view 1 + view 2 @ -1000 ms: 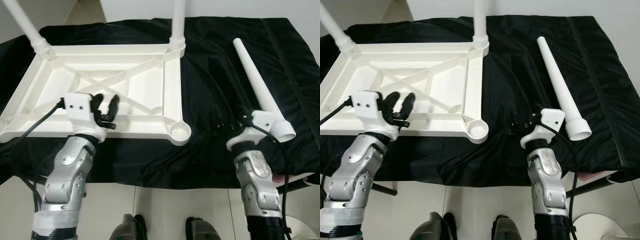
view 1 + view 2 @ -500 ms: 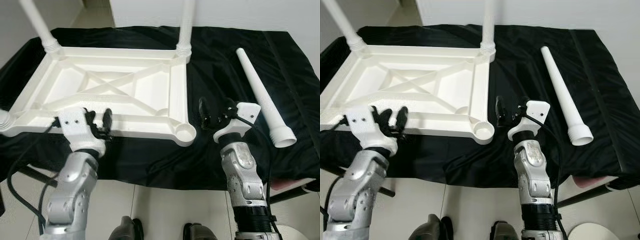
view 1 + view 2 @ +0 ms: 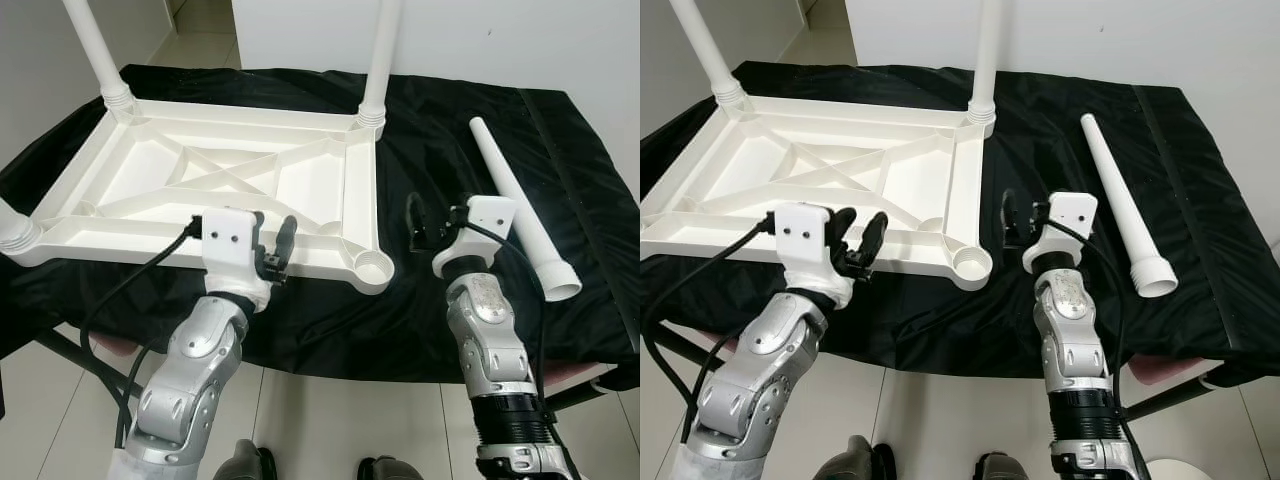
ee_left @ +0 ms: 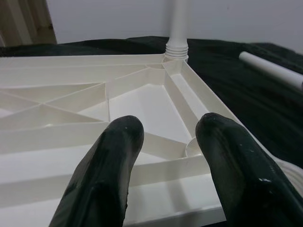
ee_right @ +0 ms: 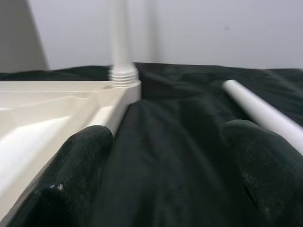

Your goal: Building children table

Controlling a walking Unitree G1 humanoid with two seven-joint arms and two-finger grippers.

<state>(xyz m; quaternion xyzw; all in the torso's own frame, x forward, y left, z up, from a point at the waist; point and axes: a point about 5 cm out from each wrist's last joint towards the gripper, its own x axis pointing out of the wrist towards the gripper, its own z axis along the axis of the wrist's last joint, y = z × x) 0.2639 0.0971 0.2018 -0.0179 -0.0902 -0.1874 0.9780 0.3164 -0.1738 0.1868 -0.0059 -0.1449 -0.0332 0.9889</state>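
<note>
Since half a second ago my left gripper [image 3: 272,240] has come in toward the near rim of the tabletop [image 3: 230,180] — fingers spread wide, holding nothing, hovering over the rim close to the empty corner socket [image 3: 373,268]. My right gripper [image 3: 1022,216] has moved up and in toward the tabletop; it hangs over the black cloth [image 3: 1060,130] at about 3 o'clock from that socket, fingers wide apart, empty.

The white tabletop lies upside down on the cloth, ribs up. Two legs stand screwed in at its far corners: one at 11 o'clock [image 3: 95,45], one at 1 o'clock [image 3: 380,55]. A third socket end shows at the near-left corner [image 3: 15,232].

The loose leg [image 3: 1120,205] lies flat on the cloth at 3 o'clock of my right gripper — apart from it, wide end toward me.

Open cloth between tabletop edge and loose leg. No readable writing anywhere.
</note>
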